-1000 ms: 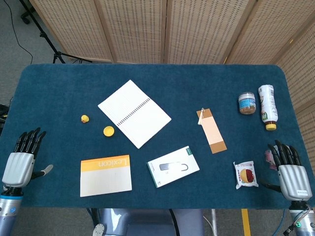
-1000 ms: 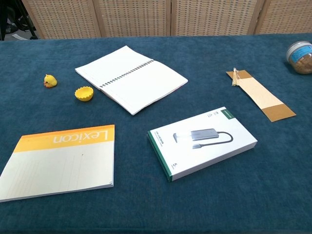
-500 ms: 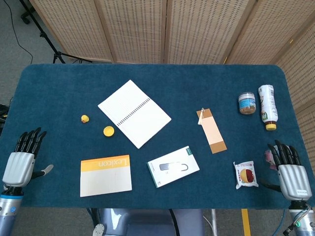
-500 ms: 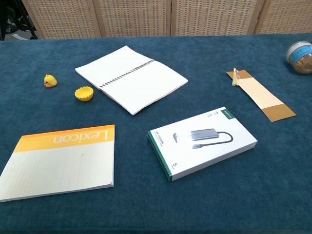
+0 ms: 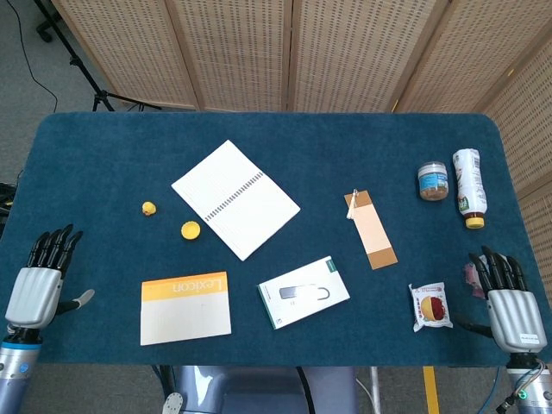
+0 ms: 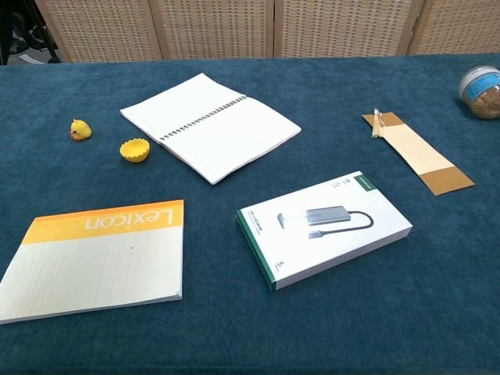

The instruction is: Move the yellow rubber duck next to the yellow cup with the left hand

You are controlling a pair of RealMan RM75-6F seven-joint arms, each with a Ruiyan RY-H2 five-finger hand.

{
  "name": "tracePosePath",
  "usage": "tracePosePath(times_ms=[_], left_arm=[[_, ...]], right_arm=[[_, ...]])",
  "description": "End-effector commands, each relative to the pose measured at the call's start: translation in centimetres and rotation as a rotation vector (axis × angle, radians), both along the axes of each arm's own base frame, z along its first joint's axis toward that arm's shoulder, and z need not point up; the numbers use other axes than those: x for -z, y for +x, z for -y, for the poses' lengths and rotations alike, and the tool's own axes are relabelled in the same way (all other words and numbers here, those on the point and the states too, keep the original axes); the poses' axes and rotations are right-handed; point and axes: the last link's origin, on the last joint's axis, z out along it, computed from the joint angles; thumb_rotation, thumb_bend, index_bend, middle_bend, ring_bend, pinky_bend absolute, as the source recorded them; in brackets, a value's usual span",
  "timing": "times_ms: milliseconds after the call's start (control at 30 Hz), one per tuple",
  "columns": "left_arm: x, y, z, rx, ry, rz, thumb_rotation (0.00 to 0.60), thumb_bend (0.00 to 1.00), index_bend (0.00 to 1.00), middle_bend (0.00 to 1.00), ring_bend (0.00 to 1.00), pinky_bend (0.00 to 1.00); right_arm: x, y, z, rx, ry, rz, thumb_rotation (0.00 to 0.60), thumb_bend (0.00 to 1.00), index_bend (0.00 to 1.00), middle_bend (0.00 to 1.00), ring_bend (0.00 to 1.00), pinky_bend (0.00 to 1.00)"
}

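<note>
Nothing grasped yet. Left hand [image 5: 34, 289] flat and spread at the near left edge of the counter [image 5: 103, 155], holding nothing; right hand [image 5: 509, 306] likewise spread and empty at the near right. Duck [image 5: 148, 208] sitting apart from the cup [image 5: 190, 229], well ahead of the left hand. Likely trouble: small round duck squirting out from a clumsy pinch, or knocking the light cup or nudging the notebook [image 5: 235, 198] on setting down.
</note>
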Motion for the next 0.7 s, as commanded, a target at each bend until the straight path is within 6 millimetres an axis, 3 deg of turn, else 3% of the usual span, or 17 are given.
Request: tracePosePath(times_ms=[33,267,433,700], left_arm=[[-0.1,0.2,-0.1,0.009,-0.001,0.012,0.600,0.00,0.00,0.00,0.00,0.00],[-0.6,0.9,-1.8,0.017,-0.020,0.021,0.600,0.00,0.00,0.00,0.00,0.00],[-1.6,1.9,-4.4,0.018,-0.030,0.028,0.600,0.00,0.00,0.00,0.00,0.00],[-1.7,2.9,-9.8,-0.064,-0.196,0.003,0.600,0.00,0.02,0.00,0.00,0.00]], right_arm=[[0.0,0.0,0.0,0.000,-0.001,0.001,0.600,0.00,0.00,0.00,0.00,0.00],[-0.1,0.0,0.0,0.003,-0.004,0.002,0.600,0.00,0.00,0.00,0.00,0.00],[0.0,0.0,0.1,0.000,-0.001,0.000,0.600,0.00,0.00,0.00,0.00,0.00],[0.0,0.1,0.0,-0.001,-0.007,0.001,0.600,0.00,0.00,0.00,0.00,0.00]])
